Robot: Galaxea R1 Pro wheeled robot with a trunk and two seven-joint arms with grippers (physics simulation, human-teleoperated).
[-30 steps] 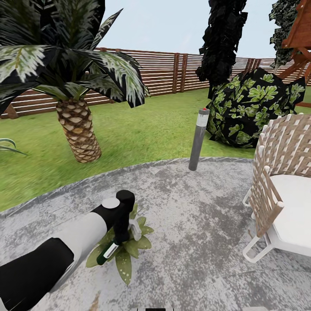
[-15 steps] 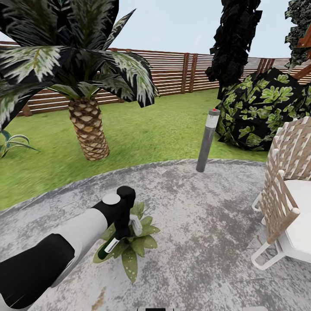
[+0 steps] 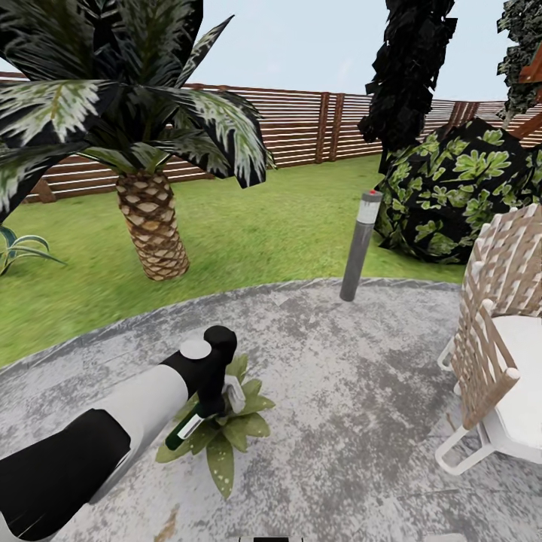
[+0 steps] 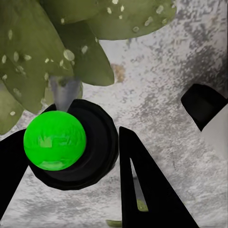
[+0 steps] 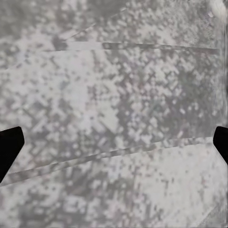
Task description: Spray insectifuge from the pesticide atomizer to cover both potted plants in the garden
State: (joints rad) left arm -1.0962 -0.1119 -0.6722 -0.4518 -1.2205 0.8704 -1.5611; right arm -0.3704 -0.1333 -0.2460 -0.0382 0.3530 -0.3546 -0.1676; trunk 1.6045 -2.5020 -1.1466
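My left gripper (image 3: 214, 409) is shut on the pesticide atomizer (image 3: 184, 427), a slim dark green bottle with a white band, held tilted just above a potted plant (image 3: 229, 435) on the stone patio (image 3: 354, 391). In the left wrist view the atomizer's dark round top with a bright green knob (image 4: 64, 142) sits between my black fingers (image 4: 147, 190). Beyond it the plant's broad leaves (image 4: 33, 57) carry pale whitish specks of insectifuge (image 4: 69, 54). Leaves hide the pot. My right gripper (image 5: 114, 145) is open, with only grey stone between its fingertips.
A scaly-trunked palm (image 3: 153, 226) stands on the lawn (image 3: 263, 226) beyond the patio edge, with a striped agave (image 3: 16, 248) at far left. A grey bollard light (image 3: 358, 248) rises at the patio's far rim. A wicker chair (image 3: 493, 331) stands at right, before a leafy bush (image 3: 452, 188) and slat fence (image 3: 301, 128).
The head view has swung, sliding the scene rightward in the picture. My left gripper stays shut on the atomizer over the same plant, the bottle only slightly shifted.
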